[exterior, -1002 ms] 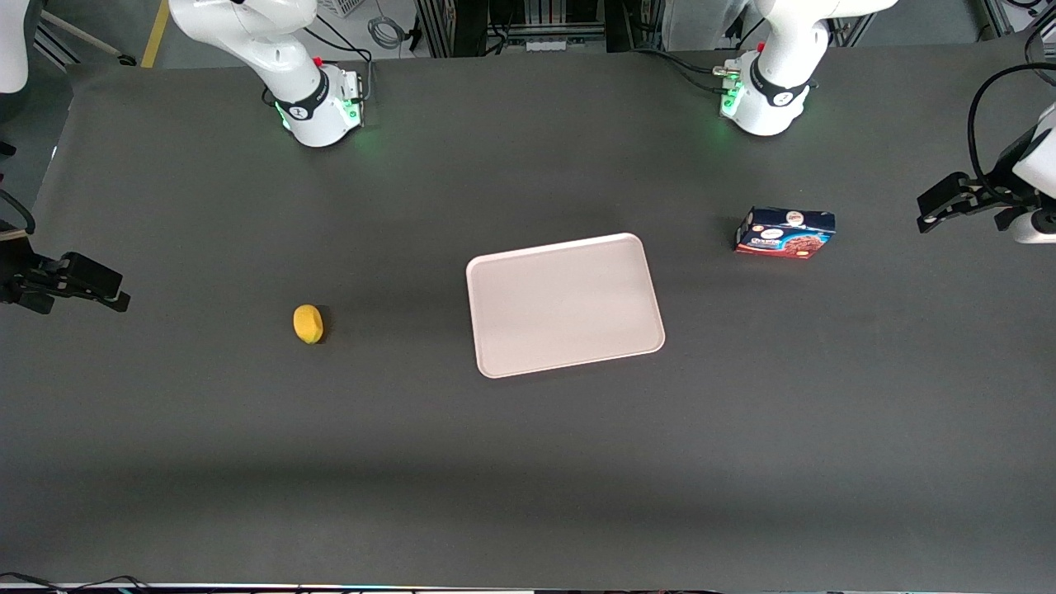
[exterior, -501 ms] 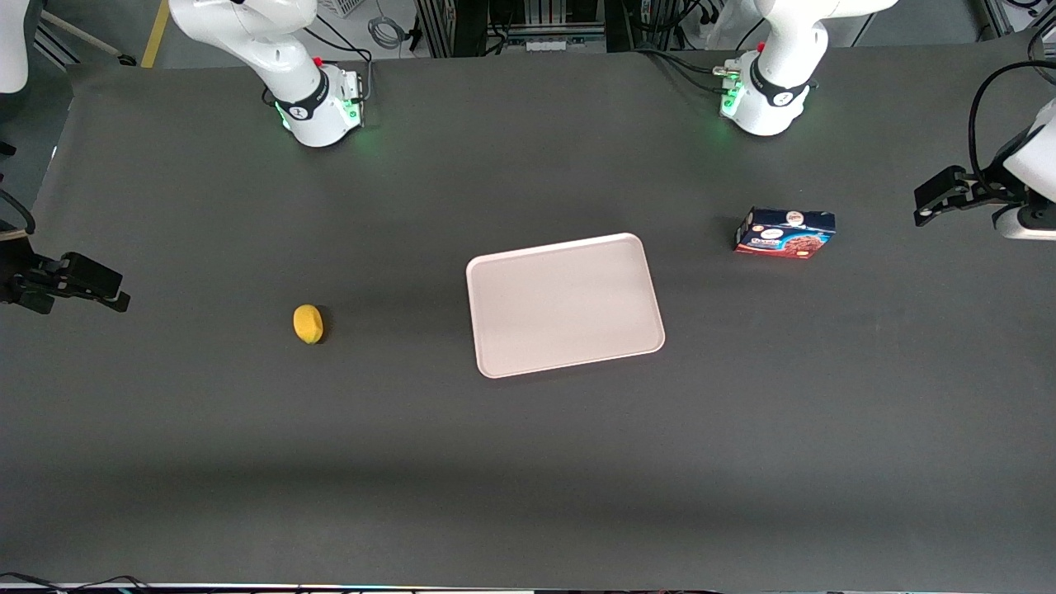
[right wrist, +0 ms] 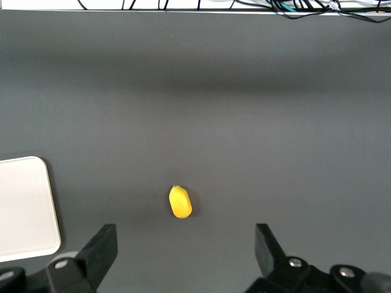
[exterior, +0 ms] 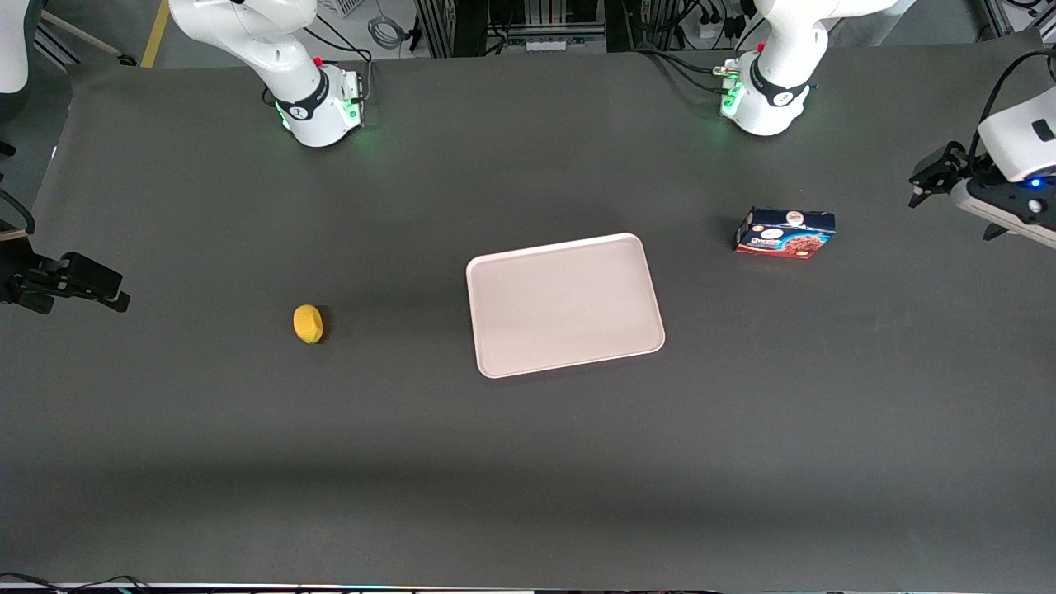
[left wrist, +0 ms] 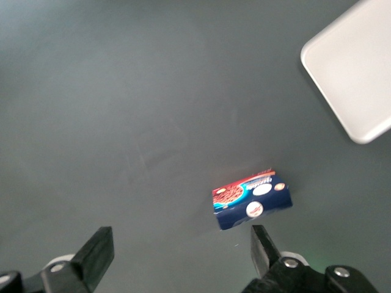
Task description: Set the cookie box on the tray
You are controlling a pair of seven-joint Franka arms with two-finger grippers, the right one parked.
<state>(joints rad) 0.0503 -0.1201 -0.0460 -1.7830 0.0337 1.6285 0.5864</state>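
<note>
Cookie box [exterior: 785, 233] lying flat on the dark worktop [exterior: 528, 462], toward the working arm's end, well apart from the tray [exterior: 564, 304]. Navy face with cookie picture and white round logo up, red edge turned toward the front camera. Nothing touching the box.

Tray resting near the middle of the worktop, flat, slightly skewed, nothing on it. In the left wrist view, two rounded corners of the tray [left wrist: 354, 67] visible, with bare worktop between it and the cookie box [left wrist: 252, 199].

End effector [exterior: 928, 175] raised above the worktop at the working arm's end, well apart from the box and a little farther from the front camera than it. Released: in the left wrist view both fingers [left wrist: 98, 253] spread wide, nothing between them, end effector [left wrist: 181, 251] empty, box seen below and just off the gap.

Small yellow object [exterior: 308, 323] lying toward the parked arm's end of the worktop, well apart from the tray, also seen in the right wrist view [right wrist: 180, 202].
</note>
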